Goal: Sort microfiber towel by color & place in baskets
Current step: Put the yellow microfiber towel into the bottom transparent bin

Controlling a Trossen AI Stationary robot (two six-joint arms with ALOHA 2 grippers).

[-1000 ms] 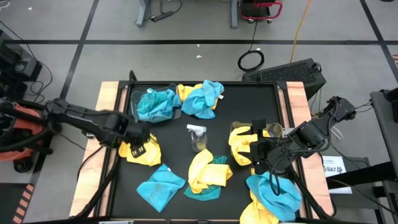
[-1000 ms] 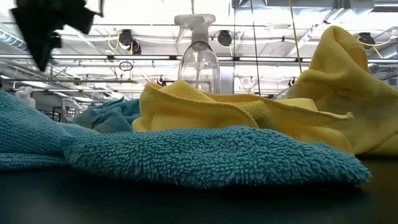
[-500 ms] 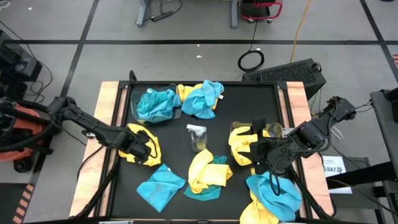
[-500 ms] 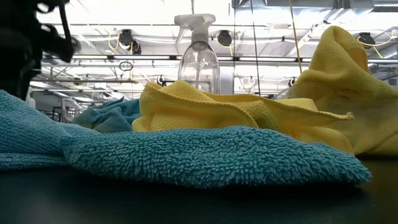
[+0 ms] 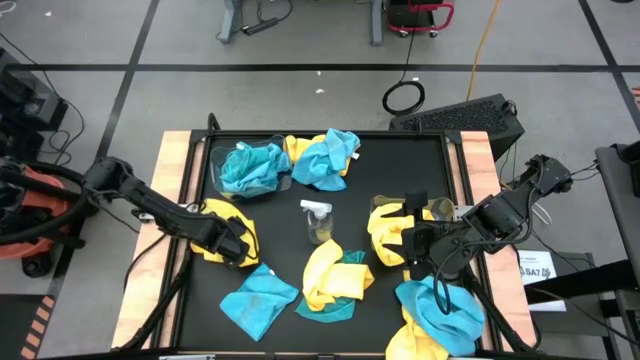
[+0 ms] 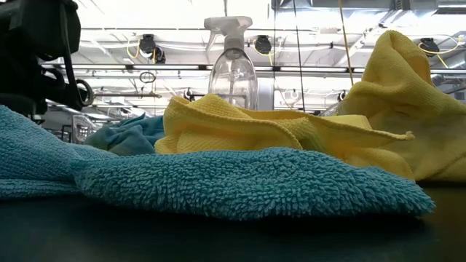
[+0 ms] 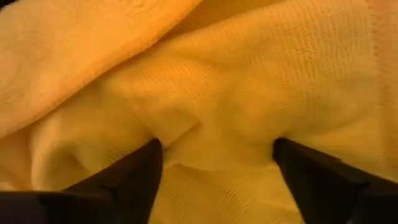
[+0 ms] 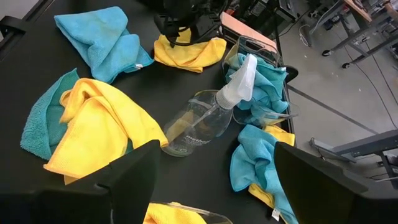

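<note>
A crumpled yellow towel [image 5: 215, 243] lies on the black table near its left edge. My left gripper [image 5: 232, 243] points straight down onto it, open, with a hump of yellow cloth [image 7: 214, 118] between the fingers. At the far left stands a clear basket [image 5: 228, 152] holding turquoise towels [image 5: 250, 168]. A second basket [image 5: 440, 212] at the right holds a yellow towel [image 5: 388, 228]. My right gripper [image 5: 412, 242] hangs open above it, holding nothing. More turquoise [image 5: 258, 298] and yellow [image 5: 325, 272] towels lie loose on the table. My left gripper comes at the yellow towel from above, pointing down. Both fingertips [image 7: 149, 158] rest in the towel's crumpled upper side, with a fold of cloth [image 7: 205, 134] rising between the open fingers. The towel lies on the table.
A clear spray bottle [image 5: 318, 220] lies mid-table between the arms. A turquoise and yellow pile [image 5: 325, 158] sits at the far edge. Another turquoise [image 5: 440, 310] over yellow pile lies at the near right corner. Wooden strips [image 5: 172, 190] run along the table's sides.
My left gripper has come down and a little toward the near edge, onto the yellow towel at the left. The towel lies where it was. My right arm has kept still.
</note>
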